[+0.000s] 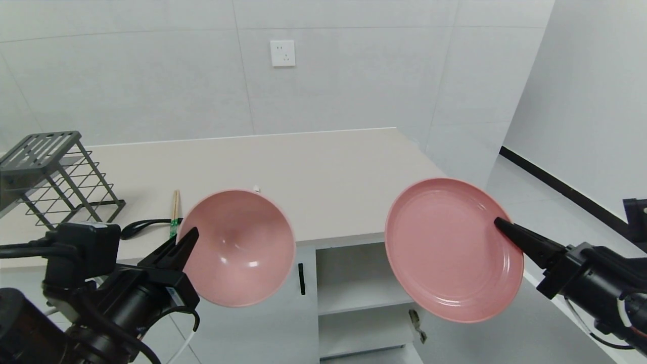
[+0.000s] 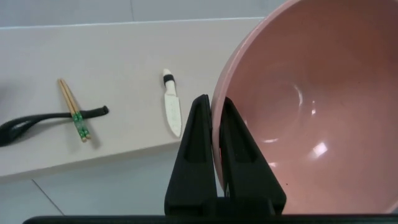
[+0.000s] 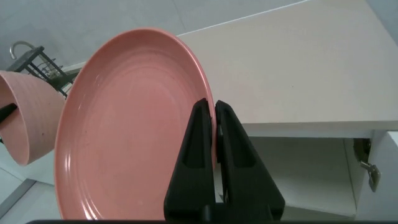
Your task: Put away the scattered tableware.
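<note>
Off the front edge of the counter (image 1: 313,167), I have the left gripper (image 1: 191,235) clenched on the rim of a pink bowl (image 1: 242,253), one finger inside the wall and one outside. The bowl hangs in the air just clear of the counter's edge, tipped on its side with its hollow facing the head camera. Past the counter's right front corner, the right gripper (image 1: 498,221) pinches the rim of a pink plate (image 1: 445,247), which stands nearly upright and off the counter, its face turned toward me.

On the counter, near its front edge, a pair of chopsticks (image 2: 74,109) with green bands lies across the handle of a black utensil (image 2: 37,119). A small white utensil (image 2: 172,112) with a black band lies just beside them, apart from both. A dark wire rack (image 1: 55,177) stands at the counter's left end. Under the counter, a cabinet (image 1: 354,303) stands open, showing white shelves.
</note>
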